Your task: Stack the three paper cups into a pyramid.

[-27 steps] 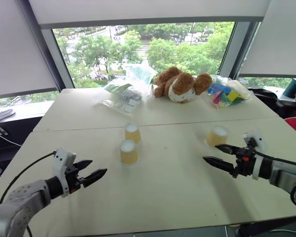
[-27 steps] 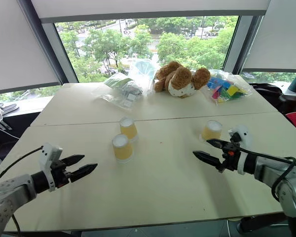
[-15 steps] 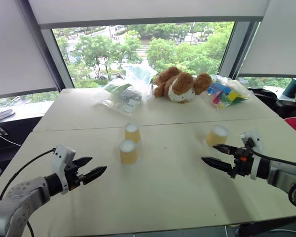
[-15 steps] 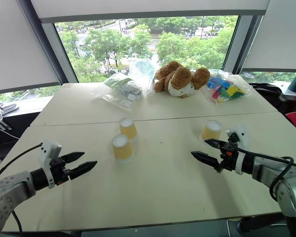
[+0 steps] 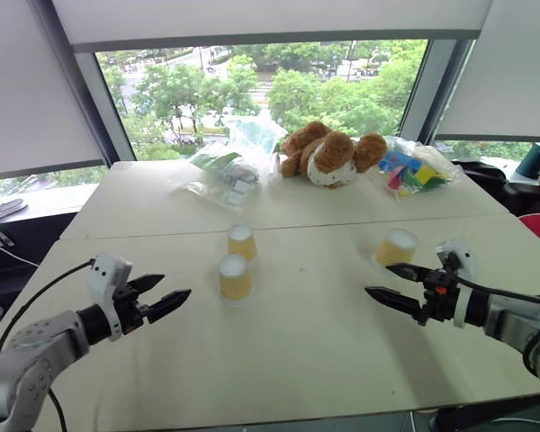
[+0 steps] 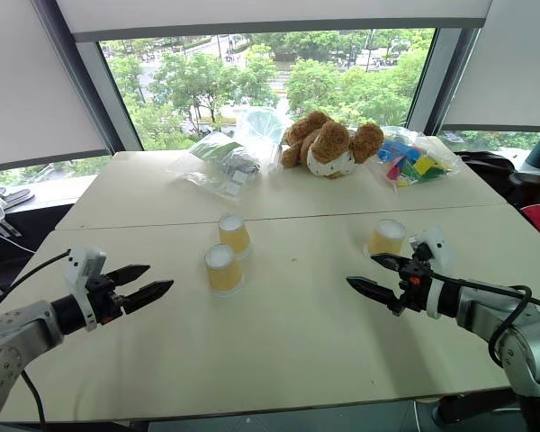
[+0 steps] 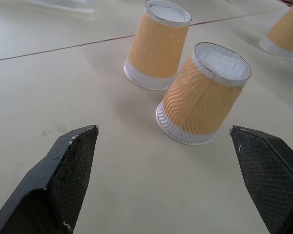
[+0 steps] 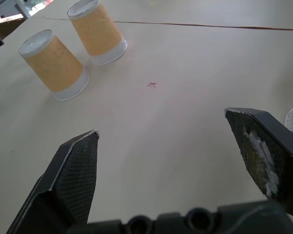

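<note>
- Against the earlier frames, the left gripper (image 5: 160,292) sits a little further to the robot's left and slightly higher in the head views; the right gripper (image 5: 389,283) has barely shifted.
- The three cups have not moved on the desk (image 5: 315,342).
- Left gripper: fingers spread wide, holding nothing, hovering over the desk and aimed toward the two middle cups.
- Right gripper: fingers likewise wide apart and empty, just beside the right cup (image 5: 397,247) without touching it.
- Near cup (image 5: 234,277) and far cup (image 5: 241,241) stand upside down close together at mid-desk, apart by a small gap; the right cup stands well apart from them, also upside down.
- No readable writing or brand shows on anything.
- Cups: tapered paper, tan sides with a wavy embossed ripple, a finely ribbed white band at the rim resting on the desk, white recessed base on top.
- Gripper fingers (image 7: 71,165): black, wedge-shaped, with a fine cross-hatched pad surface; one right finger (image 8: 261,151) carries a whitish smear.
- Desk: pale cream, smooth and matte, with a dark seam running across behind the cups and a tiny reddish speck (image 8: 152,85).
- At the far edge lie a brown plush toy (image 5: 331,155), a clear plastic bag (image 5: 232,164) and a bag of coloured blocks (image 5: 412,170).
</note>
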Tool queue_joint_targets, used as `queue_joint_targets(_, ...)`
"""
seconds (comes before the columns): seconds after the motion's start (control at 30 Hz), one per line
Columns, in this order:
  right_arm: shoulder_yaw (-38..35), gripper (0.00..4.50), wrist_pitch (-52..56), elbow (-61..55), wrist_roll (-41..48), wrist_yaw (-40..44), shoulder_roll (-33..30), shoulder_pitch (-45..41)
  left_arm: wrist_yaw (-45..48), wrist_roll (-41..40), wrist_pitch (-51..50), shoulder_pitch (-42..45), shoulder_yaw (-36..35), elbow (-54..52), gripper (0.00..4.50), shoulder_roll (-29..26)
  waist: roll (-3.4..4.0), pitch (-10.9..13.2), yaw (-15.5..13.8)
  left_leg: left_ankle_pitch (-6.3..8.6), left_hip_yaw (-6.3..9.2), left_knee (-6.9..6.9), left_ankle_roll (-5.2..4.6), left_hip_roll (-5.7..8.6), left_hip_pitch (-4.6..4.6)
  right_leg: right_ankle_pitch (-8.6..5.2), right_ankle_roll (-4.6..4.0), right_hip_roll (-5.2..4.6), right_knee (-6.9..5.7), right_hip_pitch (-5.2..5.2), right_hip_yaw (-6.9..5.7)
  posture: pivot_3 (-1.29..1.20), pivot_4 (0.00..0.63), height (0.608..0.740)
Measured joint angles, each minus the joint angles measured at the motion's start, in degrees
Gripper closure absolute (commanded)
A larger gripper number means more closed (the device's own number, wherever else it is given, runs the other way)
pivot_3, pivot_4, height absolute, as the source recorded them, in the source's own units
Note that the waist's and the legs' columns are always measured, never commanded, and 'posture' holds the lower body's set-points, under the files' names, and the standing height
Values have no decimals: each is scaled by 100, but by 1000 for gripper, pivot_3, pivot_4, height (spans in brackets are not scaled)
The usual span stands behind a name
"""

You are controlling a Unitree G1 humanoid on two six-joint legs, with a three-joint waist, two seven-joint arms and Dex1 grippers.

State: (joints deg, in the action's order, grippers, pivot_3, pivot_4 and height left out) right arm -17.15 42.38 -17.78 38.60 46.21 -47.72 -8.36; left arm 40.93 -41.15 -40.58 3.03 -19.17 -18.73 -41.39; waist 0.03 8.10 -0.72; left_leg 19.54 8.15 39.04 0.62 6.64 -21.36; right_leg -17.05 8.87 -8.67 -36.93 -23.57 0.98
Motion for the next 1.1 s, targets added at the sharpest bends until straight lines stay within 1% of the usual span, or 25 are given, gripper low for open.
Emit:
queue_joint_targets(0.1,41,0,49,-189,46,-45,9,-5,303,269,186,412,626,-8,64,-63,0,0,-31,0,3,5,0,5,0,0,0,-3,3,9,-1,0,150,740)
queue_joint_targets(0.23,233,0,54,-353,44,-116,103,-147,472,759,758,1120,1353,422,64,342,-1,0,6,0,1,3,0,2,0,0,0,1,6,6,-2,0,150,740)
queue_joint_targets(0.43,395,0,59,-506,39,-293,192,-175,614,1324,1469,1704,1825,1456,64,876,-2,0,37,0,-2,3,0,0,-2,0,1,1,3,-1,-4,0,150,740)
queue_joint_targets(0.57,392,0,58,-575,39,-382,194,-161,749,1524,1790,1936,1866,1850,64,1070,-2,0,9,0,-1,6,0,3,-2,1,1,-1,-1,0,-5,0,150,740)
queue_joint_targets(0.67,389,0,58,-581,39,-438,205,-116,787,1611,1971,2004,1871,2041,864,1195,-2,0,9,0,-1,6,0,3,-2,1,1,-1,-1,0,-5,0,150,740)
queue_joint_targets(0.7,389,0,58,-586,39,-445,207,-101,805,1621,1988,2004,1877,2052,1225,1230,-2,0,10,0,-1,6,0,3,-2,1,1,-1,-2,0,-5,0,150,740)
queue_joint_targets(0.73,387,0,58,-602,39,-461,208,-77,835,1635,1998,2004,1889,2057,1783,1256,-2,0,13,0,-1,6,0,3,-2,1,1,-1,-2,0,-5,0,150,740)
queue_joint_targets(0.77,385,0,58,-624,40,-477,208,-50,871,1651,2001,2003,1892,2057,2245,1267,-2,0,14,0,-1,6,0,3,-2,1,1,-1,-2,0,-5,0,150,740)
queue_joint_targets(0.8,385,0,58,-629,40,-483,208,-40,889,1672,2003,2003,1896,2057,2320,1271,-2,0,16,0,-1,6,0,3,-2,1,1,-1,-2,0,-5,0,150,740)
queue_joint_targets(1.0,335,0,44,-611,39,-499,208,-40,902,1678,1936,1920,1896,1858,2320,1304,-2,0,11,0,-1,7,0,3,-2,1,1,-1,-3,0,-5,0,150,740)
queue_joint_targets(1.1,183,0,56,-565,52,-513,183,-20,868,1573,1752,1907,2007,1457,2320,1549,-2,0,-14,0,3,10,0,7,-3,1,1,-4,-4,3,-5,0,150,740)
